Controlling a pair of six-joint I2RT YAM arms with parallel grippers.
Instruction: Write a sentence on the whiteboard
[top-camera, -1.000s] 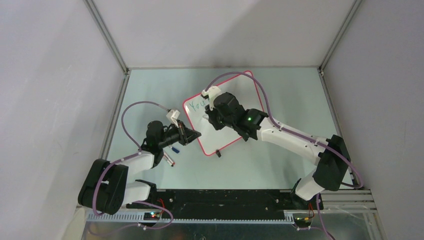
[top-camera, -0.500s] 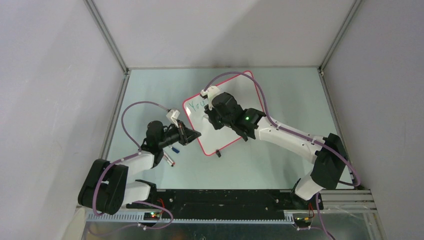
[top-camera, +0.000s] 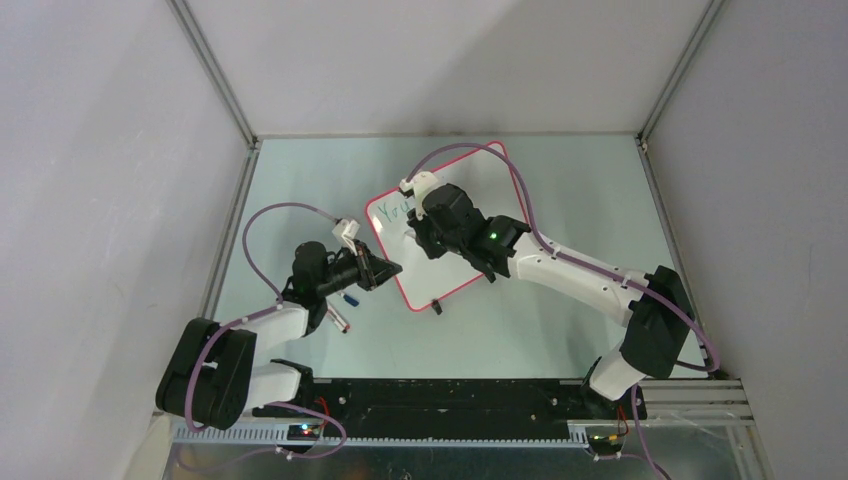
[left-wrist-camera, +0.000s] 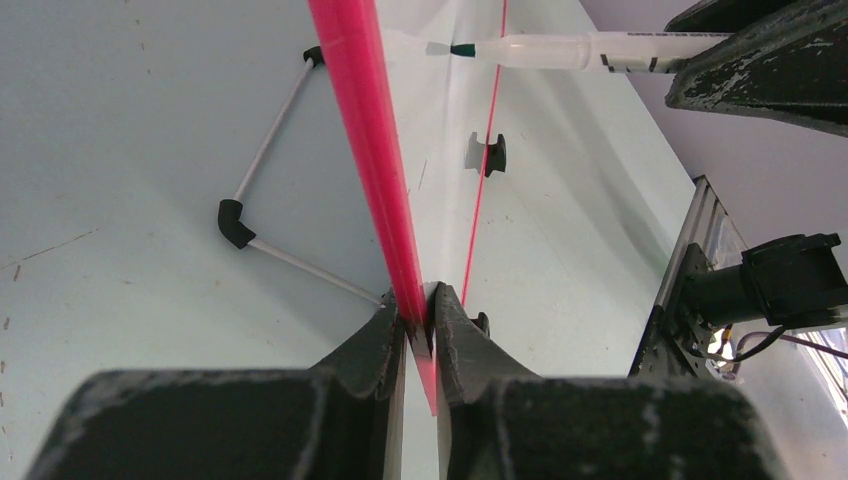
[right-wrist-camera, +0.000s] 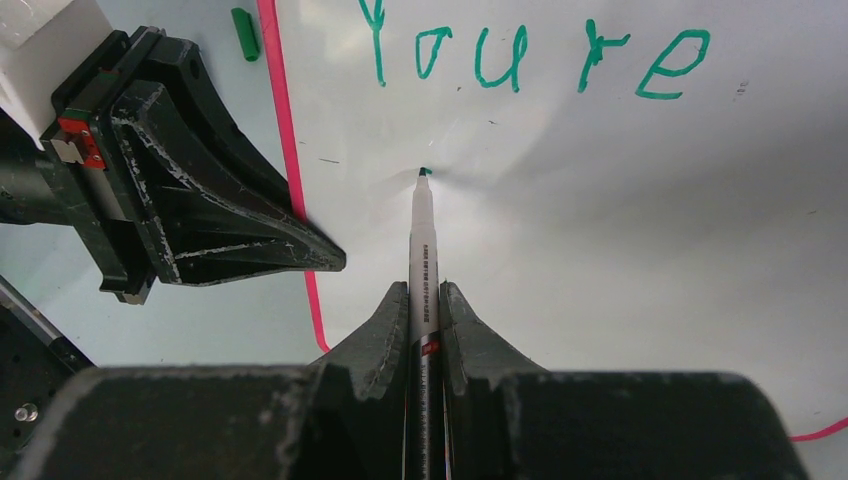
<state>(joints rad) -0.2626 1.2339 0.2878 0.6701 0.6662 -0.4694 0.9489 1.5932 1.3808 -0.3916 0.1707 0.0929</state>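
Movement over the last second is slight. From above, my right arm (top-camera: 580, 275) has edged its wrist a touch toward the far-left corner of the whiteboard (top-camera: 435, 275), which sits askew on the desk (top-camera: 560, 190) between my arms. My left arm (top-camera: 285, 318) has stayed put. Green "You" shows beside the wrist.

Left wrist view: my left jaws (left-wrist-camera: 420, 308) are nearly shut, pinching the board's red rim edge-on to steady it.

Right wrist view: my right jaws (right-wrist-camera: 424, 300) are clamped tight on a marker (right-wrist-camera: 422, 225). Its green tip rests on the white face, beneath the start of the green word "Youre". I judge that this shift means the first word is done and a second line is about to begin. Black print runs along the barrel, too small to read.
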